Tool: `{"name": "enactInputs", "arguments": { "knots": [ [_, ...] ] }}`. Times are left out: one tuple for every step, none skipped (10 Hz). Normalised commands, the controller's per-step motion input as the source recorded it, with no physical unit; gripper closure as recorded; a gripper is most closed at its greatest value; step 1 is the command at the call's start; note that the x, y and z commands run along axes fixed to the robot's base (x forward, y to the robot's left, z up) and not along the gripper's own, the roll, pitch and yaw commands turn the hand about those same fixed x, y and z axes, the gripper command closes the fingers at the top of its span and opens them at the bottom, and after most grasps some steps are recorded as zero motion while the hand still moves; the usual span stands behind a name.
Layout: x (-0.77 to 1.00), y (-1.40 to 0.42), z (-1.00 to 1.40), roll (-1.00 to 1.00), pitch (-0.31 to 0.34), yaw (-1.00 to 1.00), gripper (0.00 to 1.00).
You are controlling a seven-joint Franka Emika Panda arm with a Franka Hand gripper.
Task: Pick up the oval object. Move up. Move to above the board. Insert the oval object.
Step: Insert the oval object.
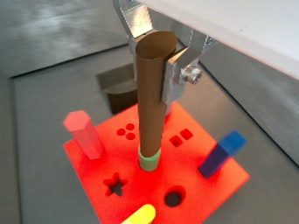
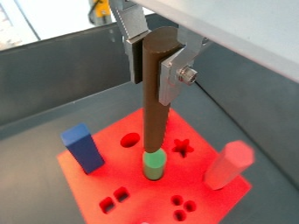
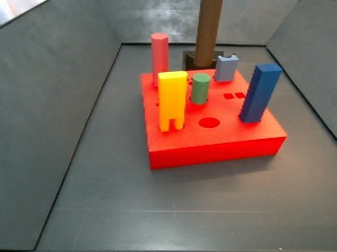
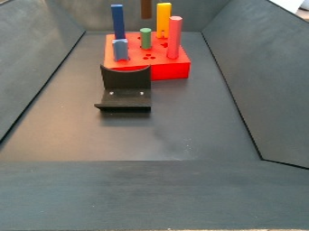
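My gripper (image 1: 159, 52) is shut on the oval object (image 1: 149, 105), a long brown peg held upright by its upper end; it shows in both wrist views, with the gripper (image 2: 156, 66) on the peg (image 2: 156, 105). The peg hangs over the red board (image 1: 198, 188), and its lower end lies right by the top of a green peg (image 1: 149, 161). I cannot tell if they touch. In both side views only the brown peg (image 3: 208, 30) (image 4: 146, 8) shows above the board (image 3: 218, 148) (image 4: 169, 67); the gripper is out of frame. A dark oval hole (image 1: 173, 199) (image 2: 131, 140) lies open on the board.
On the board stand a pink peg (image 1: 83, 133), a blue peg (image 1: 222, 154), a yellow peg (image 3: 172, 100), the green peg (image 3: 200, 89) and a grey peg (image 3: 227, 67). The fixture (image 4: 125, 90) stands on the floor beside the board. Grey walls enclose the bin.
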Motion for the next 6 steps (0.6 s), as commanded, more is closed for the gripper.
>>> {"name": "enactInputs", "arguments": {
  "knots": [
    [0.41,-0.45,-0.39,0.15,0.05,-0.37,1.0],
    [0.45,-0.51,-0.35,0.14,0.041,-0.31,1.0],
    [0.47,-0.51,-0.36,0.14,0.01,-0.32,1.0],
    [0.41,-0.5,-0.4,0.16,0.0,-0.4,1.0],
    [0.0,-0.34,-0.38,0.13,0.007,-0.79,1.0],
    [-0.08,-0.18,-0.28,0.15,0.089,-0.88,1.0]
  ]
}}
